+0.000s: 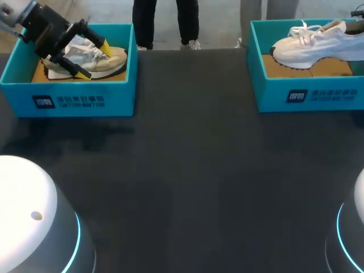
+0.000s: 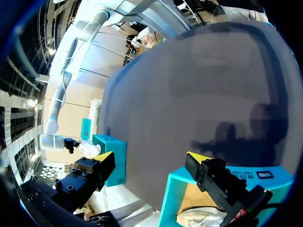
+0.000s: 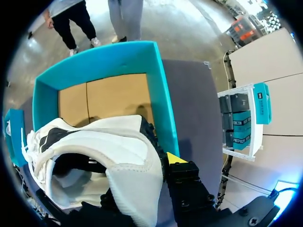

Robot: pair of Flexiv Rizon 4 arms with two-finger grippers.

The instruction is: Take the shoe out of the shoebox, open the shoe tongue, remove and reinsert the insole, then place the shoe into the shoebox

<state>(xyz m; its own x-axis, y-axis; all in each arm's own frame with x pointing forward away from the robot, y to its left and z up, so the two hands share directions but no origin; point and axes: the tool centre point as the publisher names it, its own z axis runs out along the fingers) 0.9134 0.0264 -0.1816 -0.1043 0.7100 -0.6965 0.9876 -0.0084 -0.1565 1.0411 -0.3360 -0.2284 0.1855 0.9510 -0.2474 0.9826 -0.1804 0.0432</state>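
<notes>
Nearest us, our arm bases (image 1: 28, 199) are filling the lower corners. Upper left, left gripper (image 1: 94, 60) is hovering wide open astride beige shoe (image 1: 114, 60) in left shoebox (image 1: 74, 96), likely lining up a grasp. Upper right, right gripper (image 3: 147, 179) is pinching white shoe (image 1: 318, 40) by the heel over right shoebox (image 1: 307, 94); toe pointing left, long axis left-right.

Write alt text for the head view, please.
The left gripper, open, straddles a beige and grey sneaker in the left teal cardboard shoebox. A white lace-up sneaker is held over the right teal shoebox, across a dark table.
</notes>
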